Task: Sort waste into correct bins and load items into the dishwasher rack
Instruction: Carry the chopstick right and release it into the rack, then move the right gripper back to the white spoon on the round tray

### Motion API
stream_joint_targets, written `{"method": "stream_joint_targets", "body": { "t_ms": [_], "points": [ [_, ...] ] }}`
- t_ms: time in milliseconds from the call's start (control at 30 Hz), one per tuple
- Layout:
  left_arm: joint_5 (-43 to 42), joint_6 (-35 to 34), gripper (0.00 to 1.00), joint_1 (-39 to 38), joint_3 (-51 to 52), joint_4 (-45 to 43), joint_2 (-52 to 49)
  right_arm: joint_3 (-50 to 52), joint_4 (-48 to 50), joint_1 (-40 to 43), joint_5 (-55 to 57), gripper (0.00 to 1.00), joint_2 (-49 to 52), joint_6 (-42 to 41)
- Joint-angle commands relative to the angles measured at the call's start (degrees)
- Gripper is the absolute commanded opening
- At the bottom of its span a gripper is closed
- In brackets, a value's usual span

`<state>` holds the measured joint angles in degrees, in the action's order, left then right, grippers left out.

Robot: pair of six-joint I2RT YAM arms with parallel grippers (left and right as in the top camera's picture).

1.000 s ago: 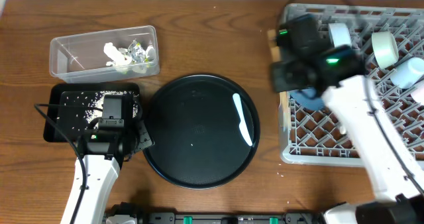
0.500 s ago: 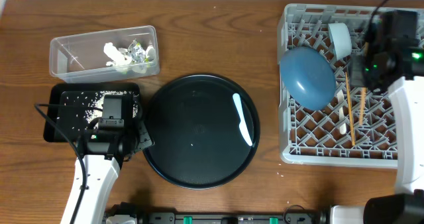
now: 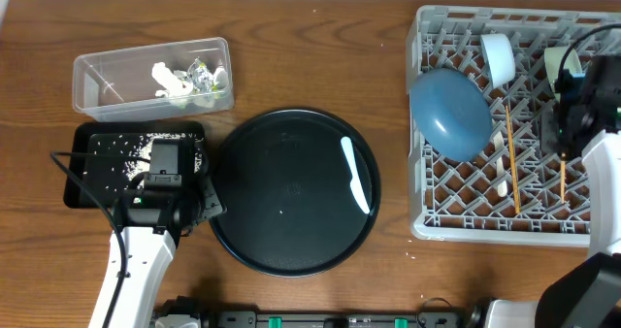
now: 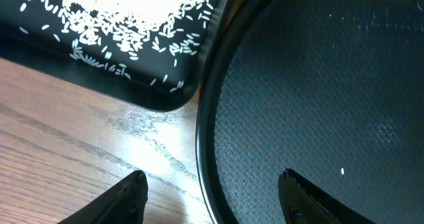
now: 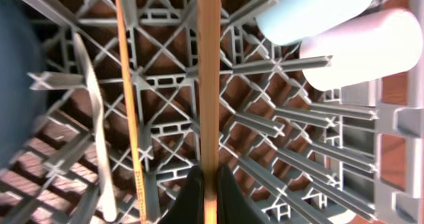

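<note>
My right gripper [image 5: 209,184] is shut on a wooden chopstick [image 5: 209,78] and holds it over the right side of the grey dishwasher rack [image 3: 423,187]; in the overhead view the gripper [image 3: 565,144] has the stick [image 3: 563,182] pointing toward the front. In the rack lie a second chopstick [image 3: 511,158], a pale spoon [image 5: 93,124], the dark blue dish [image 3: 451,113], a white cup [image 3: 499,58] and a pale green cup [image 3: 561,64]. A white plastic knife lies on the round black tray [image 3: 281,231]. My left gripper [image 4: 212,191] is open and empty over that tray's left rim.
The clear tub [image 3: 107,81] at the back left holds tissue pieces [image 3: 170,83] and a crinkled wrapper [image 3: 201,74]. The shallow black tray [image 3: 82,187] with rice grains [image 4: 119,25] sits just left of my left gripper.
My right arm has swung from over the blue dish to the rack's right side, carrying the chopstick. The left arm has not moved.
</note>
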<state>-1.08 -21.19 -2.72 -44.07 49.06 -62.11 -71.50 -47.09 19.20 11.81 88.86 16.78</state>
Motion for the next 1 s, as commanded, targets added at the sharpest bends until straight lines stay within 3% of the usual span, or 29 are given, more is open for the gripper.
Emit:
{"method": "stream_joint_targets", "body": {
  "t_ms": [0,200,267,367,400,433,533,767,967],
  "points": [
    [0.48,-0.52,0.65,0.24,-0.61,0.15,0.00,3.02,2.32,0.50,-2.14,0.01,-0.44,1.49],
    [0.48,-0.52,0.65,0.24,-0.61,0.17,0.00,5.84,5.68,0.50,-2.47,0.01,-0.44,1.44],
    [0.48,-0.52,0.65,0.24,-0.61,0.20,0.00,5.84,6.19,0.50,-2.67,0.06,-0.44,1.44],
    [0.48,-0.52,0.65,0.24,-0.61,0.17,0.00,5.84,6.71,0.48,-3.74,0.32,-0.44,0.81],
    [0.48,-0.52,0.65,0.24,-0.61,0.17,0.00,5.84,6.84,0.50,-4.90,0.46,-0.44,0.81],
    [0.48,-0.52,0.65,0.24,-0.61,0.20,0.00,5.84,6.97,0.50,-6.36,0.71,-0.46,0.83],
    [0.48,-0.52,0.65,0.24,-0.61,0.20,0.00,5.66,7.06,0.37,-10.19,0.99,-0.48,0.81],
    [0.48,-0.52,0.65,0.24,-0.61,0.20,0.00,3.54,6.38,-1.90,-18.38,0.99,-3.67,-4.61],
    [0.48,-0.52,0.65,0.24,-0.61,0.17,0.00,2.03,5.51,-10.12,-18.91,0.99,-11.69,-8.13]
  ]
}}
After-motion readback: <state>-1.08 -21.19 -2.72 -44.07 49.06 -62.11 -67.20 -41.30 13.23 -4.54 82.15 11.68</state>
